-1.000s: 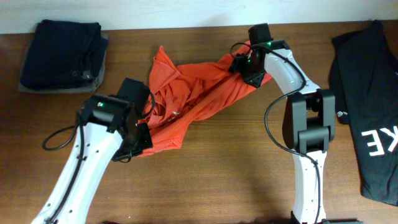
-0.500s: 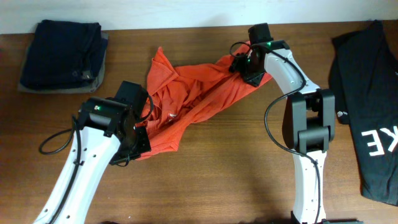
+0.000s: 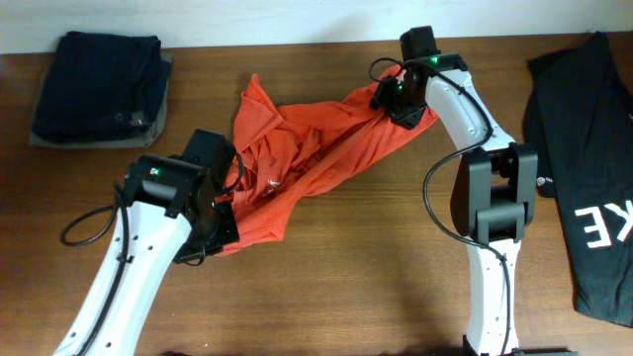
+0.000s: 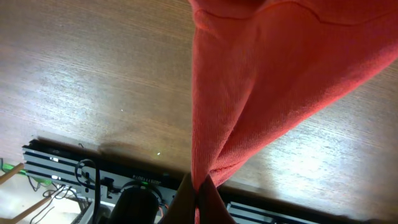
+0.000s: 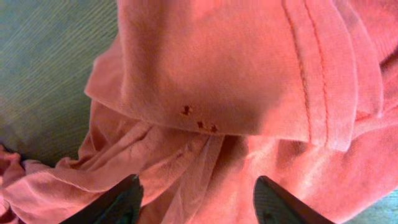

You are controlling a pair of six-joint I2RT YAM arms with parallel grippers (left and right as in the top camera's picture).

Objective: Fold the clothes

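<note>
Presently the red-orange T-shirt (image 3: 326,148) lies bunched upper centre — left gripper (image 4: 198,194) clamps a fold, right gripper (image 5: 198,193) spread wide over its hem (gripping nothing); a one-sided pull may tangle it.

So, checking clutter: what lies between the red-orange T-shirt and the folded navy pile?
Just bare wooden table between the red-orange T-shirt and folded navy pile; overhead view.

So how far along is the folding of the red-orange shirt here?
Nothing is folded yet: the red-orange T-shirt lies bunched and twisted. In hand: the left gripper pinches its fabric, and the right gripper hangs open over its other end. Left: spreading it flat, then every fold.
</note>
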